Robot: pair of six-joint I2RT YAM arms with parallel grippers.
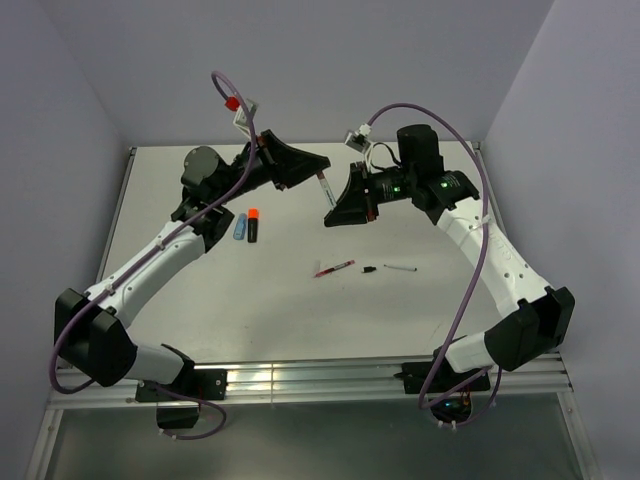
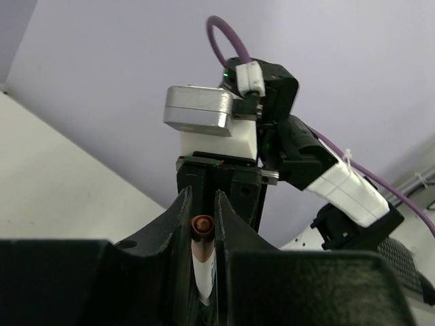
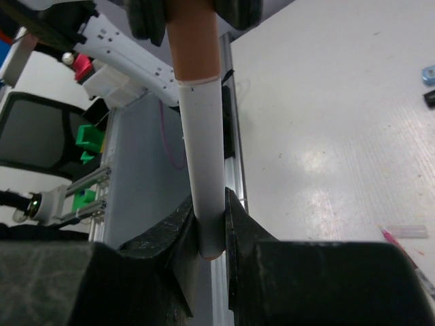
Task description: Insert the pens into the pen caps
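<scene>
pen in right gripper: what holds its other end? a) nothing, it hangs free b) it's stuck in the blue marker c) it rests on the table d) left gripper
D: the pen runs up from the right gripper into the left gripper, whose fingers are closed on its brownish end, above the table.

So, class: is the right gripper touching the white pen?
Touching. The right wrist view shows the right gripper closed on the white pen, pressing its barrel from both sides with no gap.
</scene>
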